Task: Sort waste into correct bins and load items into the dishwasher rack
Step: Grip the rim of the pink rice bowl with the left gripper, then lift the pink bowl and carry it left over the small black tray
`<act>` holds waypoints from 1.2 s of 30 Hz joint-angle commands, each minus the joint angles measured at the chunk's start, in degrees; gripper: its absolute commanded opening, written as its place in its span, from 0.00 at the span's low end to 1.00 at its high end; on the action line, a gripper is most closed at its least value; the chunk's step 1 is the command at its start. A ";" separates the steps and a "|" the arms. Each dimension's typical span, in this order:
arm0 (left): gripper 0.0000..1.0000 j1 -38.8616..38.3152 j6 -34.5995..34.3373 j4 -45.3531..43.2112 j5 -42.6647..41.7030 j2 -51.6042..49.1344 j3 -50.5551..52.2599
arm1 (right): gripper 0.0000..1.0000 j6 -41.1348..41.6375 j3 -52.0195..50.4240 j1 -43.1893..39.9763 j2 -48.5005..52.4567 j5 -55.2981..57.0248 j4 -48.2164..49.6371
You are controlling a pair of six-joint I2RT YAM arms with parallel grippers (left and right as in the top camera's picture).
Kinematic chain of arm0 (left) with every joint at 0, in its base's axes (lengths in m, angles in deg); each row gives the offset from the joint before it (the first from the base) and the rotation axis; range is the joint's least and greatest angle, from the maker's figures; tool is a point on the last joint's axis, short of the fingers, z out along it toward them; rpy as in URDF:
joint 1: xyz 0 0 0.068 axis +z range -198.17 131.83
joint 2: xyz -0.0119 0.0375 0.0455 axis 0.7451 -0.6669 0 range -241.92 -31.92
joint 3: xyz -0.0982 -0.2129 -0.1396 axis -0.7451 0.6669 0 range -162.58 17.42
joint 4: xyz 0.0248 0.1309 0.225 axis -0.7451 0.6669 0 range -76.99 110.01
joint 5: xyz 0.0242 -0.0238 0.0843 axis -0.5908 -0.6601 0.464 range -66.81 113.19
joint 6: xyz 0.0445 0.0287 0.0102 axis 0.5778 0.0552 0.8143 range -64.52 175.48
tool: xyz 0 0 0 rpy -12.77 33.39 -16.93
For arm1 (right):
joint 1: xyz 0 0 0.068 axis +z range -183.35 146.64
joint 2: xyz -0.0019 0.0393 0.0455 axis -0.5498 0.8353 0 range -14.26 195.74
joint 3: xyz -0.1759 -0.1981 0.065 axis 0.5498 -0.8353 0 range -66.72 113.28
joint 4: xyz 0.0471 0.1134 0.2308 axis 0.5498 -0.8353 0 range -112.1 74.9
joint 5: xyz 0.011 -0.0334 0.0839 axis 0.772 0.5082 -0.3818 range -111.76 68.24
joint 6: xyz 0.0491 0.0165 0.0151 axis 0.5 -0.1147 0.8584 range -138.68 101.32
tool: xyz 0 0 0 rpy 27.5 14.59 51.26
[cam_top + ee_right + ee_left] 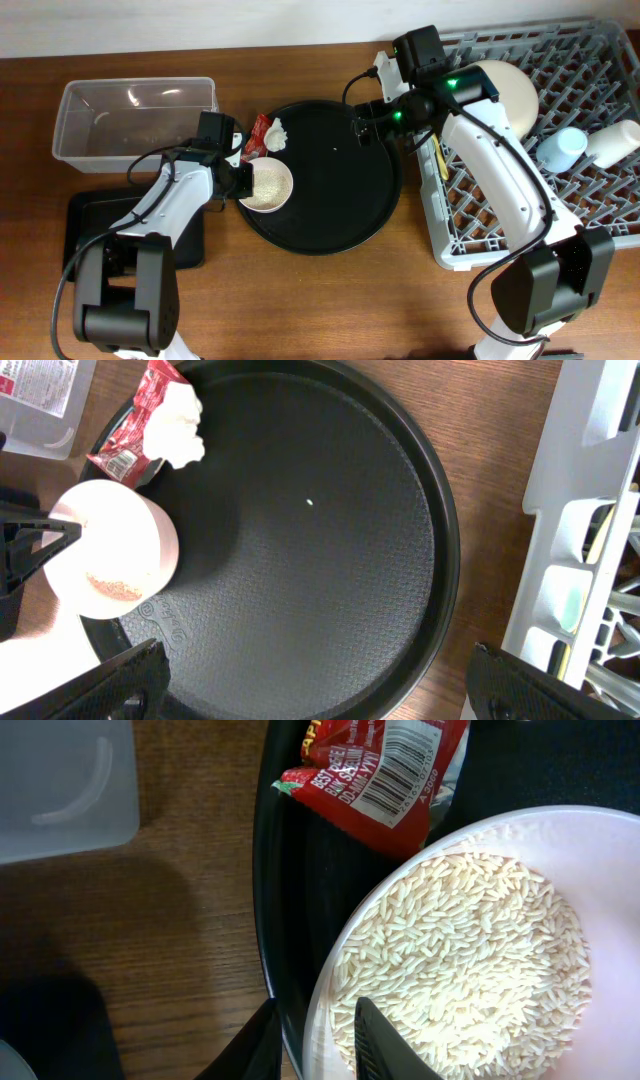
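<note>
Left end effector (316,1012) straddles bowl (600,845) rim; can't tell if clamped. Right end effector (318,682) spread wide, empty. Grip firmly, lift level: rice (470,970) spills easily.

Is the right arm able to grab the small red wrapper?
Probably yes: the open right gripper has only bare round black tray between it and the small red wrapper, though crumpled white tissue lies partly on it.

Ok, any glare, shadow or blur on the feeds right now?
Overhead: sharp, with glare streaks on the clear tub. Left wrist: rice crisp, heavy shadow over the table at bottom left. Right wrist: soft sheen on the round black tray.
</note>
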State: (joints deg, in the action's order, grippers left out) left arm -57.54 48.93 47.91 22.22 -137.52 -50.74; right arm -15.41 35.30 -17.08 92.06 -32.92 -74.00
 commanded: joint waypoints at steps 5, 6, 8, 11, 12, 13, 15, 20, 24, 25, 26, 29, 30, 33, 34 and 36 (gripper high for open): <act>0.24 -0.11 0.13 -0.11 0.79 -0.61 -1.09 | 0.98 0.44 0.13 0.20 -0.79 0.92 -0.07; 0.24 -0.11 0.13 -0.11 0.76 -0.74 -1.09 | 0.98 0.44 0.13 0.20 -0.79 0.92 -0.07; 0.24 -0.11 0.13 -0.11 0.76 -0.96 -1.09 | 0.98 0.44 0.13 0.20 -0.79 0.92 -0.09; 0.18 -0.13 0.13 -0.09 0.74 -1.46 -1.09 | 0.98 0.44 0.13 0.20 -0.79 0.92 -0.09; 0.13 -0.13 0.13 -0.09 0.68 -1.60 -1.09 | 0.98 0.44 0.13 0.20 -0.79 0.92 -0.09; 0.11 -0.13 0.13 -0.09 0.50 -1.64 -1.09 | 0.98 0.44 0.13 0.20 -0.79 0.92 -0.17; 0.04 -0.13 0.13 -0.15 0.35 -1.64 -1.09 | 0.98 0.44 0.13 0.20 -0.79 0.92 -0.31; 0.01 -0.11 0.13 -0.11 0.35 -1.60 -1.22 | 0.98 0.44 0.13 0.20 -0.79 0.92 -0.42; 0.01 -0.13 0.13 1.18 0.31 -1.14 -2.67 | 0.98 0.44 0.13 0.20 -0.79 0.92 -0.42; 0.00 -0.13 0.13 1.66 0.31 -0.87 -3.10 | 0.98 0.44 0.13 0.20 -0.79 0.92 -0.44; 0.01 -0.13 0.13 2.19 0.33 -0.52 -3.63 | 0.98 0.44 0.13 0.20 -0.79 0.92 -0.42; 0.01 -0.13 0.13 3.30 0.31 0.87 -4.46 | 0.98 0.44 0.13 0.20 -0.79 0.92 -0.37; 0.01 -0.13 0.13 3.43 0.26 1.22 -4.46 | 0.98 0.44 0.13 0.20 -0.79 0.92 -0.35; 0.00 -0.13 0.13 3.98 -1.44 2.16 -4.46 | 0.98 0.44 0.13 0.20 -0.79 0.92 -0.42; 0.01 -0.13 0.13 3.96 -1.84 2.54 -4.46 | 0.98 0.44 0.13 0.20 -0.79 0.92 -0.42; 0.01 -0.11 0.11 4.13 -1.81 3.23 -4.50 | 0.98 0.44 0.13 0.20 -0.79 0.92 -0.39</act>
State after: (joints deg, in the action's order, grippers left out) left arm -57.58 48.76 51.82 21.69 -137.76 -53.76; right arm -15.46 35.30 -17.08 92.06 -32.90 -74.41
